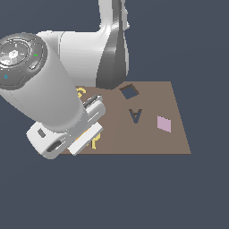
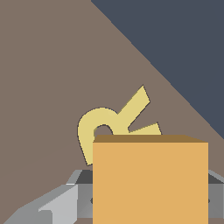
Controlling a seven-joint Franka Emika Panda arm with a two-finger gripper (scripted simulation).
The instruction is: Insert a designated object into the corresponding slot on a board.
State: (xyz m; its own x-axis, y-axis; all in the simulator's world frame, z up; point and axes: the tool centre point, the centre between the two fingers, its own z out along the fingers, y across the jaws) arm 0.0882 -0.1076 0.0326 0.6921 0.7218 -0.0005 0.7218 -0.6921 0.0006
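Panda arm bends low over its work, fingers clamped on an orange block.

The white arm [image 1: 67, 76] sweeps down from the top of the exterior view, its large round joint cap facing the camera at the view's left, the forearm sloping down to the wrist and hand. The gripper [image 1: 87, 136] sits low at the near left corner of the board [image 1: 174, 129]. In the wrist view, grey fingers [image 2: 65, 199] flank the orange block [image 2: 151, 181] on both sides, closed against it.
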